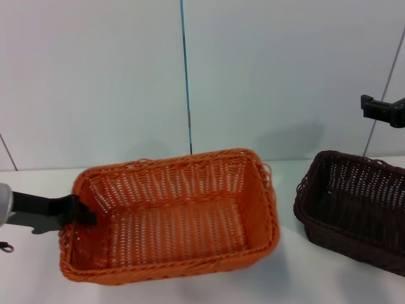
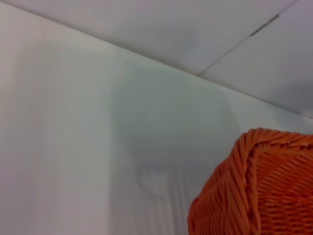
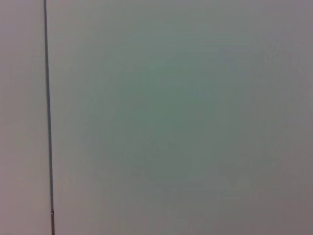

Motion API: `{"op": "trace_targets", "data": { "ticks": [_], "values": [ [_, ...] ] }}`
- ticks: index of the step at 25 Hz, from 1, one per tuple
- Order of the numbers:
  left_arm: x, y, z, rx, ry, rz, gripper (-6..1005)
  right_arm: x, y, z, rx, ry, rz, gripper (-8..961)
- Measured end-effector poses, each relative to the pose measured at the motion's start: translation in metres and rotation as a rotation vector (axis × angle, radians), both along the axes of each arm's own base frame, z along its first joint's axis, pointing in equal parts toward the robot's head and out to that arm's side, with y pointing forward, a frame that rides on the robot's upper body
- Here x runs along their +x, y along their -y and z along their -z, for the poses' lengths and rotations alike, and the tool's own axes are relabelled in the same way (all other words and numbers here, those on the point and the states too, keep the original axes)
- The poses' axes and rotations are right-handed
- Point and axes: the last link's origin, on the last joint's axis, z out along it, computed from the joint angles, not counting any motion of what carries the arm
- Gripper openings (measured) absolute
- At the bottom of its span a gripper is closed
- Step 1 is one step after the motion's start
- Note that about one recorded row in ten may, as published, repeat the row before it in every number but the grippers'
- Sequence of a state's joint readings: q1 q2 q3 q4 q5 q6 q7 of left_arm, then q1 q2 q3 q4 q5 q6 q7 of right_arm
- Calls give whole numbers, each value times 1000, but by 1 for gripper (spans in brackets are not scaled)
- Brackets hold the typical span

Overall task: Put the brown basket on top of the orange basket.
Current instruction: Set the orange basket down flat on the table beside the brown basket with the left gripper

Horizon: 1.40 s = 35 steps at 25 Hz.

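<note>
The orange basket point(image 1: 171, 215) is held up off the white table by my left gripper, left of centre, open side up and empty. My left gripper point(image 1: 82, 212) comes in from the left and its black tip lies across the basket's left rim. One corner of the orange basket point(image 2: 259, 191) shows close up in the left wrist view. At the right edge stands the brown basket point(image 1: 354, 206), also empty and partly cut off by the frame. It is apart from the orange one. My right gripper point(image 1: 374, 109) hangs in the air above the brown basket's far side, not touching it.
The white table point(image 1: 285, 272) runs under both baskets, with a bare strip between them. A white wall with a thin dark vertical seam point(image 1: 185, 76) stands behind. The right wrist view shows only that wall and a seam point(image 3: 47, 112).
</note>
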State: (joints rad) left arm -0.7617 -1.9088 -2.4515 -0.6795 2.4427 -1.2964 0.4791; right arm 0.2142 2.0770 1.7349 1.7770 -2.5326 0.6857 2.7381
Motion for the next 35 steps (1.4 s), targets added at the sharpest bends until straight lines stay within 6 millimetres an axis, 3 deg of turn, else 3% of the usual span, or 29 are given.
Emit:
{"op": "trace_targets", "data": {
  "ticks": [11, 21, 35],
  "values": [
    [5, -8, 28, -2, -26, 25, 125, -5, 2, 1, -13, 4, -9, 922],
    [2, -19, 37, 41, -86, 31, 124, -7, 3, 1, -14, 6, -15, 922],
    [-3, -19, 47, 50, -124, 38, 124, -7, 4, 3, -20, 8, -17, 922]
  ]
}}
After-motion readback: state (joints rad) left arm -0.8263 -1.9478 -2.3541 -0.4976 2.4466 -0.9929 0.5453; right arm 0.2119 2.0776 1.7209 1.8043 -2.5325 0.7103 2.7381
